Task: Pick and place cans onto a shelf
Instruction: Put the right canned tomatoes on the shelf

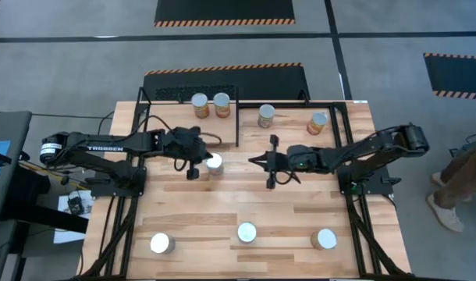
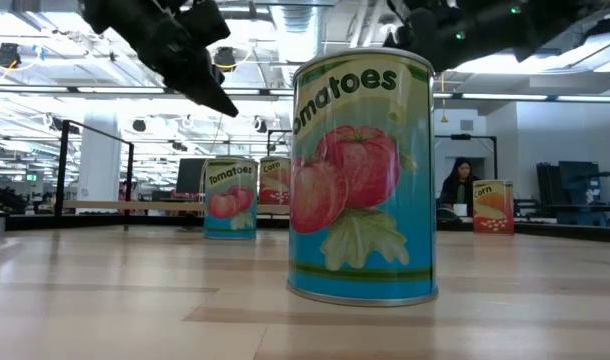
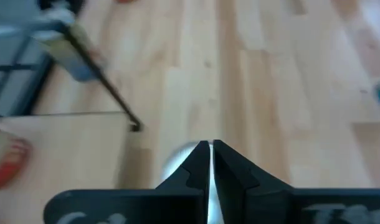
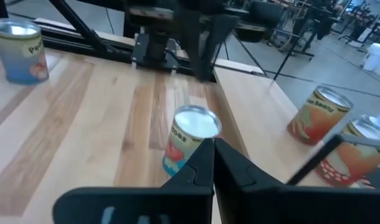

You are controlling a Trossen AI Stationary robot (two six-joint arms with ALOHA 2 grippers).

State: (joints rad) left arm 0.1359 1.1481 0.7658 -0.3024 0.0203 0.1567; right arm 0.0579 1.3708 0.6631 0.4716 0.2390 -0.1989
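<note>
One can [image 1: 214,164] with a silver top stands upright mid-table, between my two grippers. My left gripper [image 1: 201,161] is shut and empty, just left of the can and above it. In the left wrist view [image 3: 210,149] its fingertips hang over the can's top [image 3: 176,163]. My right gripper [image 1: 253,160] is shut and empty to the can's right. It points at the can [image 4: 191,134] in its wrist view [image 4: 213,149]. The wooden shelf [image 1: 172,129] at the far left carries two upright cans, and two more stand on the table at the far right.
Three more cans [image 1: 161,243] [image 1: 246,232] [image 1: 325,239] stand upright along the table's near edge. The middle one [image 2: 360,180] fills the low view. Thin black frame posts [image 1: 237,125] edge the shelf. A person [image 1: 460,183] stands off the table's right side.
</note>
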